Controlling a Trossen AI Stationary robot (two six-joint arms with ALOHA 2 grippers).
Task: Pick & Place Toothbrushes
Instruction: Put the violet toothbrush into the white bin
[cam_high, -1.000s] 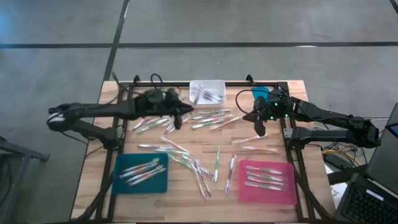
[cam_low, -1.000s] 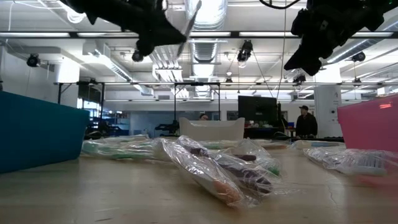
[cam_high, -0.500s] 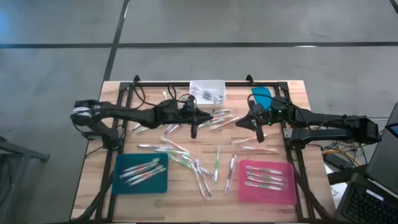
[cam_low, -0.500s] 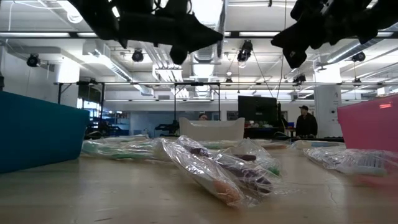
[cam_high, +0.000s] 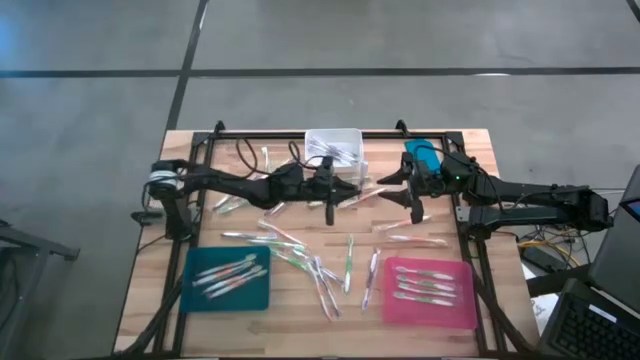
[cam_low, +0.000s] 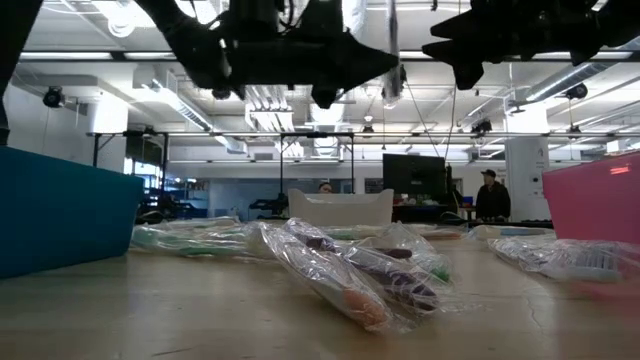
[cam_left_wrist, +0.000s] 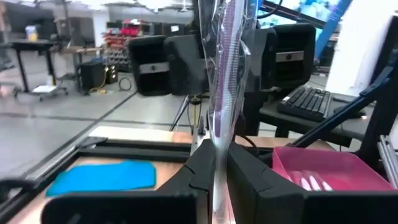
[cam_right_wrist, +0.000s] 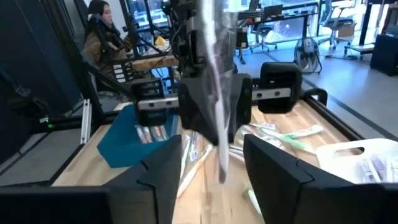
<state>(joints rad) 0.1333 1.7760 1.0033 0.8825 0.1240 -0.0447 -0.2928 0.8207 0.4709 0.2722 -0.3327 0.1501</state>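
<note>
My left gripper (cam_high: 352, 190) reaches level over the table's middle, shut on one toothbrush (cam_left_wrist: 225, 74) in a clear wrapper that stands upright. Facing it from the right, a short gap away, my right gripper (cam_high: 398, 195) is open and holds nothing; its fingers (cam_right_wrist: 155, 177) show on either side of the brush in the right wrist view. Several more wrapped toothbrushes (cam_high: 300, 250) lie flat on the wooden table. Some lie in the teal tray (cam_high: 228, 278), the pink tray (cam_high: 430, 292) and the white bin (cam_high: 333, 147). My left gripper pinches the wrapped toothbrush between its two fingers on the brush's lower part (cam_left_wrist: 216, 163). The fingers come level from the table's left and lie across the brush. The brush stands upright, most of it above the fingers and a short end (cam_right_wrist: 222, 171) below, lifted clear of the table.
A blue object (cam_high: 420, 155) lies at the far right by the right arm. A black frame (cam_high: 300, 134) runs round the table's edges. A pile of wrapped brushes (cam_low: 350, 270) lies in the middle near the front. People (cam_low: 490, 195) stand in the room behind.
My left gripper has gone toward the table's right edge and sunk a little. It has tipped from slanting somewhat down to level, and the held toothbrush has turned from slanted to upright. My right gripper has tipped up to level and opened.
</note>
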